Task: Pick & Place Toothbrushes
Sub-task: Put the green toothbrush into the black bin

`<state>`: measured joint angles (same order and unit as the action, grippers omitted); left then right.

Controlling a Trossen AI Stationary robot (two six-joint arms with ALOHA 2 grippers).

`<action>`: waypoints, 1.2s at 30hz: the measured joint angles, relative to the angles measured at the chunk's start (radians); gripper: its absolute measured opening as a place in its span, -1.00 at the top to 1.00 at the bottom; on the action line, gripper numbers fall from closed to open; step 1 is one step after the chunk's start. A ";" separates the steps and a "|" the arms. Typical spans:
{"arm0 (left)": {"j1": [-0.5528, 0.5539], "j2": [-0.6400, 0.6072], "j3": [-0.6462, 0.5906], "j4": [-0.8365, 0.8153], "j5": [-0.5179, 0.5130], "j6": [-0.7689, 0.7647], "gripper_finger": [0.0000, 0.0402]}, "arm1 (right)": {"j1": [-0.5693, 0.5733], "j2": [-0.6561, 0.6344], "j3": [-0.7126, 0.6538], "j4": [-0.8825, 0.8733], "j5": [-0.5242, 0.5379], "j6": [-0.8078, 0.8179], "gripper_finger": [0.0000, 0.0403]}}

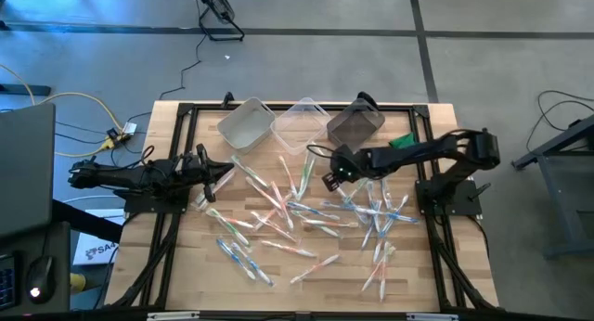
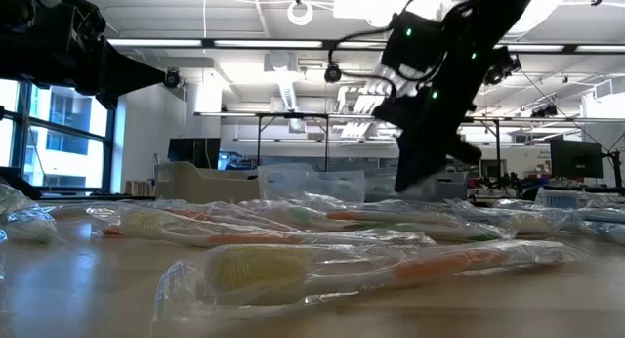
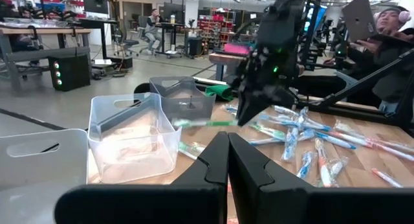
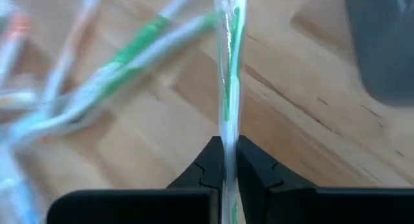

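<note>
Many wrapped toothbrushes lie scattered over the wooden table, and they fill the foreground of the low view. My right gripper hangs above the heap's far part, shut on a green-and-white toothbrush in a clear wrapper. In the left wrist view this toothbrush sticks out level from the gripper toward the bins. My left gripper waits shut at the table's left side, holding nothing. My right gripper pinches the wrapped toothbrush between its two fingers, on the green-striped handle near one end. The fingers come slanting down from the table's right side. The toothbrush is lifted clear of the table and reaches out past the fingertips, about level, toward the far edge.
Three bins stand along the far edge: a white one, a clear one and a dark one. A small green object lies at the far right. People sit in the room beyond the table in the left wrist view.
</note>
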<state>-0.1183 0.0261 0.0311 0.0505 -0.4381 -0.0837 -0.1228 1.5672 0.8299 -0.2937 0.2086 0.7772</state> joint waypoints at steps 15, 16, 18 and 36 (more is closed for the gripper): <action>0.000 0.000 0.000 0.004 0.000 -0.001 1.00 | -0.050 -0.345 0.002 -0.048 0.017 -0.238 0.93; 0.000 0.000 0.000 0.005 0.000 -0.001 1.00 | -0.062 -0.360 0.002 -0.053 0.028 -0.255 0.93; 0.000 0.000 0.000 0.007 0.000 -0.001 1.00 | -0.082 -0.381 0.003 -0.053 0.046 -0.298 0.93; 0.000 0.000 0.000 0.182 -0.200 0.021 1.00 | -0.389 -0.397 0.003 -0.031 0.045 -0.739 0.93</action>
<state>-0.1183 0.0261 0.0315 0.2327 -0.6376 -0.0628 -0.5118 1.1698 0.8330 -0.3251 0.2532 0.0383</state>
